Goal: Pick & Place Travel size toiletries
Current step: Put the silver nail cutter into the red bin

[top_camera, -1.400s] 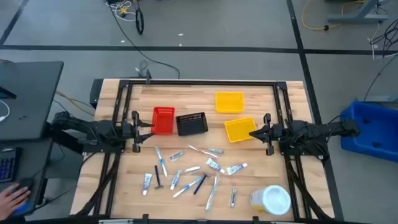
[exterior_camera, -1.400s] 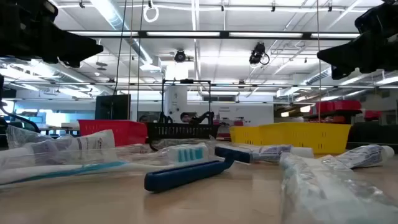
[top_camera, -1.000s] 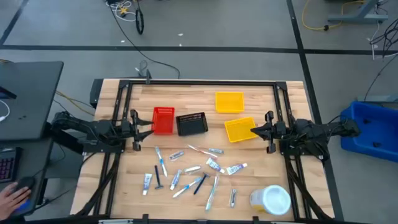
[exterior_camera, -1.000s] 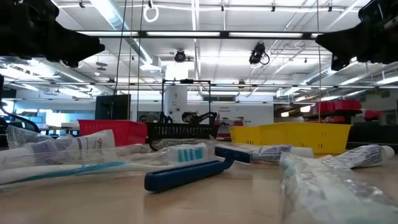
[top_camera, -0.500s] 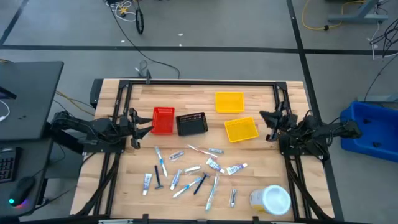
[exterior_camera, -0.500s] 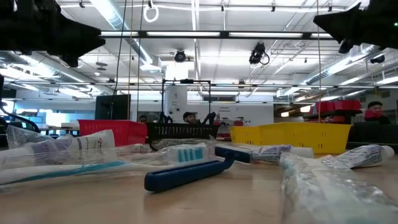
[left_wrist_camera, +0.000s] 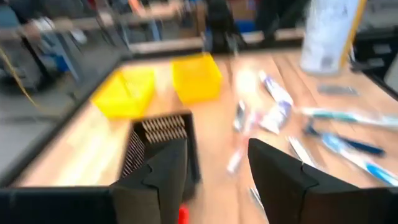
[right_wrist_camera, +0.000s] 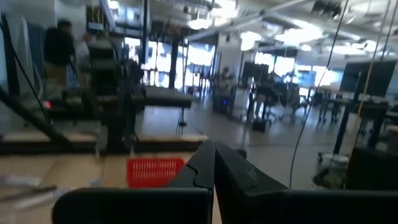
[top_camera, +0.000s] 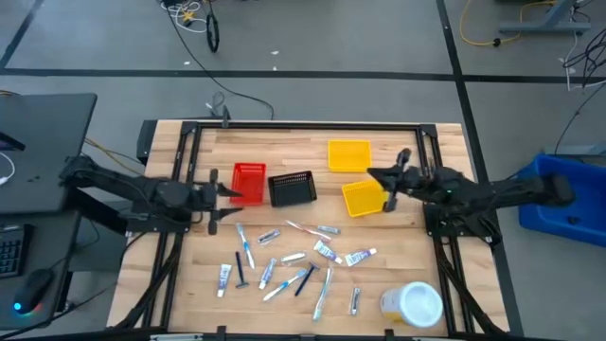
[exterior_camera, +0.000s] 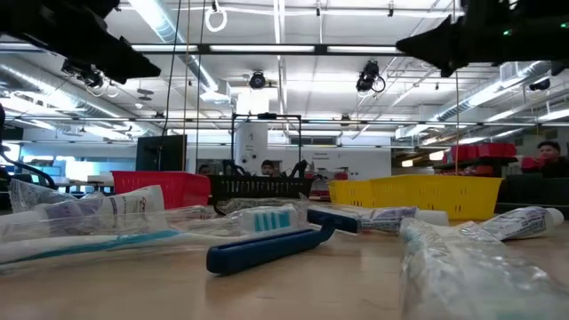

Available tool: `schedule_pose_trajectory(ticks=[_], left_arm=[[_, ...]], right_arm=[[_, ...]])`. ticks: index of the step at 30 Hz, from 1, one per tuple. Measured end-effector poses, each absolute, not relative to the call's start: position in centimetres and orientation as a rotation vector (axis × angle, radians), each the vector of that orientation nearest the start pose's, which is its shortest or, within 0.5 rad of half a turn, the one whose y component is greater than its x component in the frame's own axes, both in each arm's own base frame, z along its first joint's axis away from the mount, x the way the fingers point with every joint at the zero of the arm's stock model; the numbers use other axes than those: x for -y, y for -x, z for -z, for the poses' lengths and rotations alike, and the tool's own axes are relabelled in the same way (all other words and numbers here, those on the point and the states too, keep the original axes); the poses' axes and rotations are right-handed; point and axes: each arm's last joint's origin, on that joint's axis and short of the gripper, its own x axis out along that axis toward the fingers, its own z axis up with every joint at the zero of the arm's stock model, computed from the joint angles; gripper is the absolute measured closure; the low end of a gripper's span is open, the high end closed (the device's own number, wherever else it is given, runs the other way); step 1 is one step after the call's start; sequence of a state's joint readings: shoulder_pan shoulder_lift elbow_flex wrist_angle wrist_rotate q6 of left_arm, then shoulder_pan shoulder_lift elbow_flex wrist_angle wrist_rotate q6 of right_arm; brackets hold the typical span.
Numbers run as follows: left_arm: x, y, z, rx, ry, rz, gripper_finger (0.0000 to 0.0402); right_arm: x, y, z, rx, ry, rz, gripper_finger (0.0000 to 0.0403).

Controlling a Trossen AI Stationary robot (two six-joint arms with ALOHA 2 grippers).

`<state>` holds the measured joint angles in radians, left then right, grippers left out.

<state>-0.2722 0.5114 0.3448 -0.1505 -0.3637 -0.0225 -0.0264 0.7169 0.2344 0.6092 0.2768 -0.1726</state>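
Note:
The travel size toiletries (top_camera: 289, 260) lie loose on the wooden table's near middle: small tubes, toothbrushes, dark sticks and sachets, all flat on the boards. In the low view a blue razor (exterior_camera: 267, 249) and a tube (exterior_camera: 98, 209) lie closest. My left gripper (top_camera: 235, 194) hovers open at the left beside the red bin, with nothing between its fingers (left_wrist_camera: 217, 168). My right gripper (top_camera: 371, 174) is shut and empty, raised over the far edge of a yellow bin (right_wrist_camera: 214, 155). Neither gripper is near the toiletries.
A red bin (top_camera: 248, 182), a black bin (top_camera: 292, 188) and two yellow bins (top_camera: 349, 154) (top_camera: 365, 197) stand in a row across the table's middle. A big jar with a white lid (top_camera: 413, 303) stands at the near right. A black frame (top_camera: 303, 125) runs around the table.
My right arm has lifted up. My right gripper has swung toward the table's left and far side, from beside the nearer yellow bin to above that bin's far edge, staying shut. My left gripper has edged toward the red bin.

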Motion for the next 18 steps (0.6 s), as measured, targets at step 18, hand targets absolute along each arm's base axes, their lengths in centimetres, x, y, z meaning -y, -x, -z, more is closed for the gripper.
schedule_pose_trajectory(ticks=[18], left_arm=[[4.3,-19.1,-19.4,-0.673,0.066,-0.185,0.0207]], right_arm=[[1.4,-21.8,-18.7,-0.210,0.048,0.299,0.0247]])
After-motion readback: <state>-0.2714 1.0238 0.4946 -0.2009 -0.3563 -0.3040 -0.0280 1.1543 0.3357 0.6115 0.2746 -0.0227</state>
